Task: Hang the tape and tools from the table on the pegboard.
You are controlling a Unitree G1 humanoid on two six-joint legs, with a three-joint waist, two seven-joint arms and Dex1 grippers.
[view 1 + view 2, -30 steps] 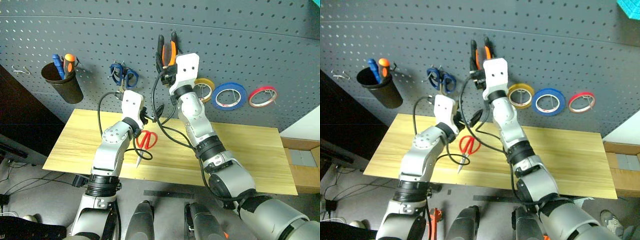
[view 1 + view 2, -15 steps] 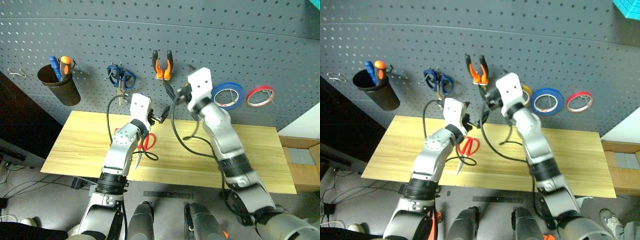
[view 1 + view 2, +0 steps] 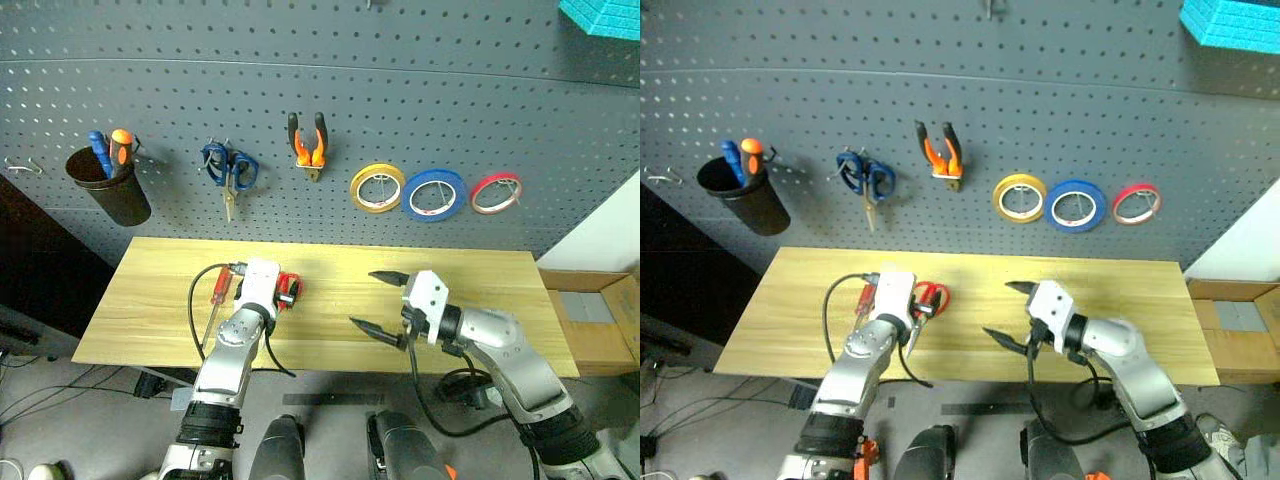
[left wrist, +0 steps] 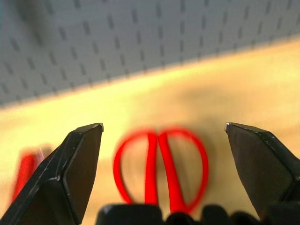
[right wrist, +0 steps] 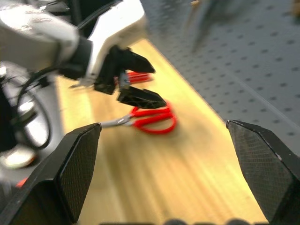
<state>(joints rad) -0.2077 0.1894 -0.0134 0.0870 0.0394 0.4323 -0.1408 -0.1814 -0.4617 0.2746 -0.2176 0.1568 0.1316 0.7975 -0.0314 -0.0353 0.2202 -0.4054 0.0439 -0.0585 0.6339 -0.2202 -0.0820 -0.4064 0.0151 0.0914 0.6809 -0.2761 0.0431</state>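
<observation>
Taking the red-handled scissors (image 3: pixel 931 296) as your landmark: the slim red-handled screwdriver (image 3: pixel 216 292) lay on the worktop (image 3: pixel 140 300) just to their left. Your left pincer (image 4: pixel 159 140) stood directly over the scissors, its jaws wide open and empty, the two handle rings between its fingers (image 4: pixel 77 159). In the left wrist view the scissors' long axis ran along the pincer's own line, the blades hidden under it. To the right of the scissors, well apart, your right pincer (image 3: pixel 378 300) was also wide open and empty. So the left arm was much nearer. On the pegboard (image 3: pixel 500 90) above, the pliers (image 3: pixel 307 145) and the blue tape (image 3: pixel 434 194) already hung.
</observation>
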